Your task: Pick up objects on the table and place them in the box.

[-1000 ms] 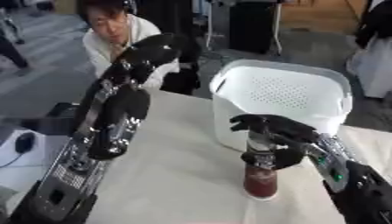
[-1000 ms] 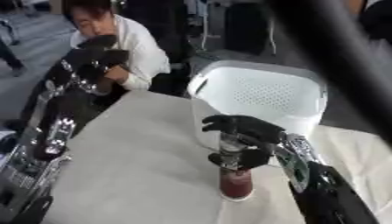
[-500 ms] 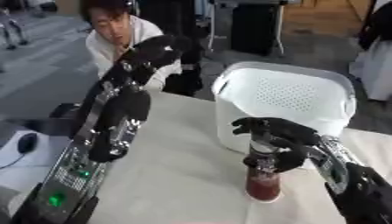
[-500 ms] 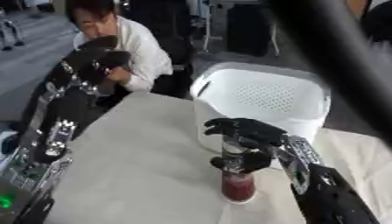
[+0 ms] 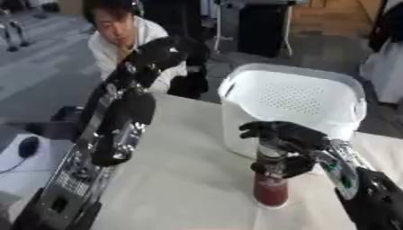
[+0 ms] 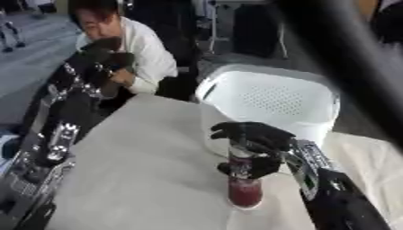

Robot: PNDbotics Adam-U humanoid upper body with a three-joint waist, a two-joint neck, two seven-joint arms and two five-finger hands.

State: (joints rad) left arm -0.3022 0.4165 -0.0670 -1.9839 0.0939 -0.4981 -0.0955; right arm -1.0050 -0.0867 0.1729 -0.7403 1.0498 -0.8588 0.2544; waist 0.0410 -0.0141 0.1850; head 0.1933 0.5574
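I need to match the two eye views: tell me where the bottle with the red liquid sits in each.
Left eye view: the bottle stands right of centre, low in the picture, its top inside the right hand.
Right eye view: the bottle stands just right of centre, low down, under the same hand.
Shared landmark: the white box on the table, right behind the bottle.

A pale, cloth-like table (image 5: 189, 179) fills the lower part of both views. Beyond its far edge a grey floor (image 5: 47, 67) is seen, with lighter bands running across it at the left. A dark cabinet-like unit (image 5: 264, 29) stands at the back between a table's thin pale legs. A strip of brown, wood-toned surface (image 5: 338, 13) is visible behind it at the upper right. The room is evenly lit.
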